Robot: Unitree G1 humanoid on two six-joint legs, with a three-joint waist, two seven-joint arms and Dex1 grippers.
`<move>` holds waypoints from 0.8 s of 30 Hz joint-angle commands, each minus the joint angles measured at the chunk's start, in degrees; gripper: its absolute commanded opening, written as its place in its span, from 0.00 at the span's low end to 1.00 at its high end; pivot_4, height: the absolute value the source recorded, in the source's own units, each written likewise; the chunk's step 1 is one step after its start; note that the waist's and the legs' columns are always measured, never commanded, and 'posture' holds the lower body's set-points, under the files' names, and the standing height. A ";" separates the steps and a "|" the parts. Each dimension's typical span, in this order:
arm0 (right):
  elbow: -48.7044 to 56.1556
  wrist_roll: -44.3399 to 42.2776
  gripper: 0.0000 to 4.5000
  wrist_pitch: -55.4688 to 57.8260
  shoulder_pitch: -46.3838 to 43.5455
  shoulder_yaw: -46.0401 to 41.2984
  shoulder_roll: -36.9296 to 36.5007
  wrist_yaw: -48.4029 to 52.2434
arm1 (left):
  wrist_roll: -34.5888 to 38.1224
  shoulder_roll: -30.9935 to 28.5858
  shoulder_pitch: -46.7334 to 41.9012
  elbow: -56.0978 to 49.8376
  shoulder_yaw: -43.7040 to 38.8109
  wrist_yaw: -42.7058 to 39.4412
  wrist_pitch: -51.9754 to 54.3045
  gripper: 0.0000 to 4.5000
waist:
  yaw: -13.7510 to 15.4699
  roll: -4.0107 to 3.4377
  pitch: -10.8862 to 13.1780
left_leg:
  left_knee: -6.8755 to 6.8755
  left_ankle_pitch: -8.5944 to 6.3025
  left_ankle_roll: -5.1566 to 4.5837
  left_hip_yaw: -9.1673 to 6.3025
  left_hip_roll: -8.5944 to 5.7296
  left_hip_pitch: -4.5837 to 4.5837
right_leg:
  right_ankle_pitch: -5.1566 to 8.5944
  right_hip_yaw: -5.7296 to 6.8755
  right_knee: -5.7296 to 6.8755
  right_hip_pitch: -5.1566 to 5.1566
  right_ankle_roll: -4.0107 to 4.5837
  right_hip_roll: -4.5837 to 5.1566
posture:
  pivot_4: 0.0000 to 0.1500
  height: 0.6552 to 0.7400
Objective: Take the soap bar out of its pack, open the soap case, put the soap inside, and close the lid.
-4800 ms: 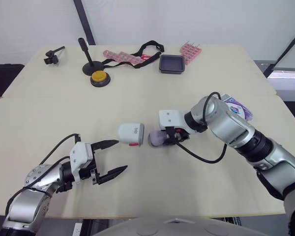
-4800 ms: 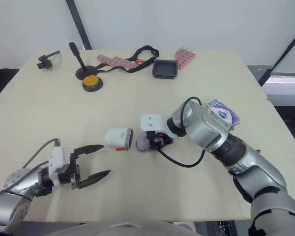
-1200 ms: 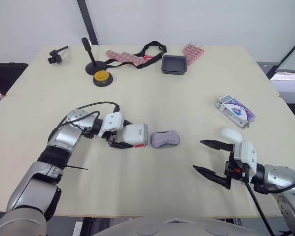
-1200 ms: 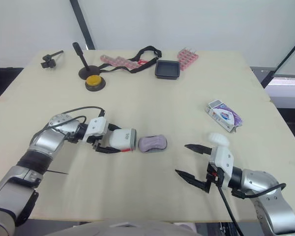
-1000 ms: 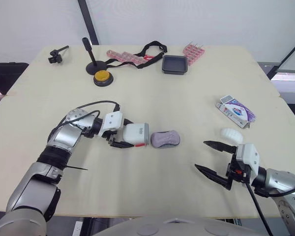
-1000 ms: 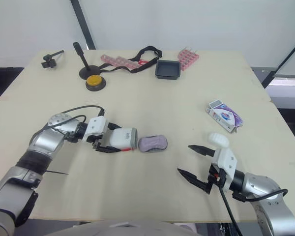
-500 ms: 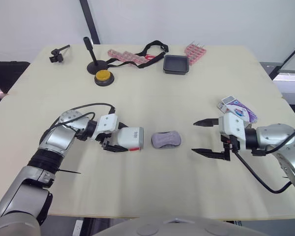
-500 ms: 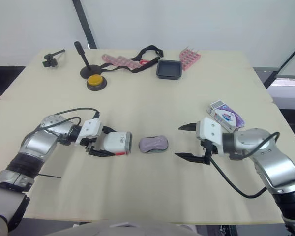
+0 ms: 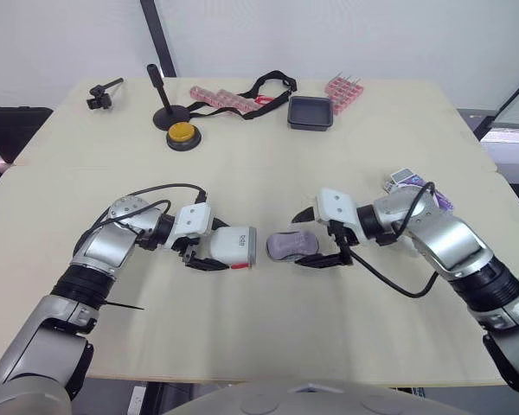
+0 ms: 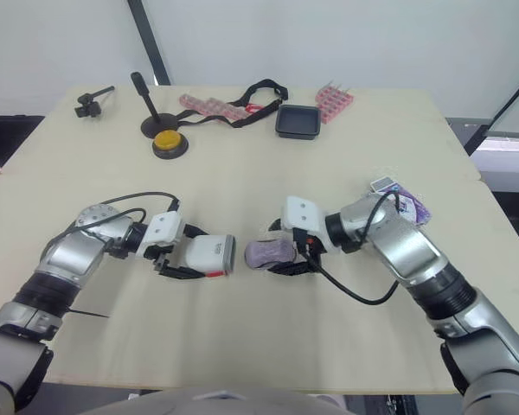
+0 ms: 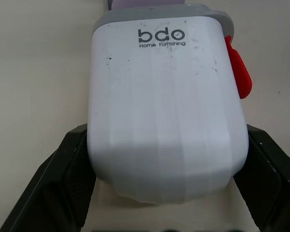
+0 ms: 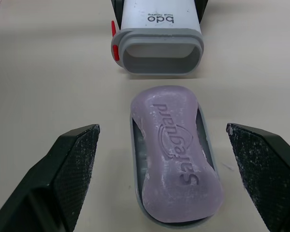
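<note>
Robot about to close a soap case: the soap sits on its tray, and the case shell waits just beside it.

On the table (image 9: 268, 164), the left tool (image 9: 218, 247) pinches the white soap case (image 11: 166, 96), whose open mouth faces the purple soap (image 12: 176, 154) lying on the grey tray (image 12: 206, 145). The right tool (image 9: 298, 243) is spread wide on either side of the tray, touching nothing. This looks like the closing step: the right tool should next nip the tray and slide it straight into the shell. Half a second earlier the right tool hung well apart from the soap; now it straddles it.
</note>
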State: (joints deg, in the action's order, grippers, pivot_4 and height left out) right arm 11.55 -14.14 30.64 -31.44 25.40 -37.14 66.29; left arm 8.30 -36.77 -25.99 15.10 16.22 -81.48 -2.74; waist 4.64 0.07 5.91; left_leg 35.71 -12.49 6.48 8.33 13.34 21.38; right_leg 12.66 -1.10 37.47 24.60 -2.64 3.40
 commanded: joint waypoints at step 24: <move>-10.93 10.61 0.85 -6.49 -0.38 4.47 6.24 -0.58 | 0.53 -0.73 1.22 -3.07 -1.06 1.17 0.94 0.77 | -0.17 0.00 0.00 | 0.00 0.01 0.03 0.02 0.01 0.00 | 0.00 -0.01 0.07 0.00 0.00 -0.01 | 1.00 0.87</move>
State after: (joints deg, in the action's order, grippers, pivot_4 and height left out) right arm 0.72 -4.65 24.56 -32.52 29.45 -30.73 65.62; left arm 8.36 -36.77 -24.79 13.16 16.24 -80.39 -1.71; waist 4.47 0.07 5.91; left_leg 35.71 -12.47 6.52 8.36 13.35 21.38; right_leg 12.66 -1.11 37.54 24.59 -2.64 3.39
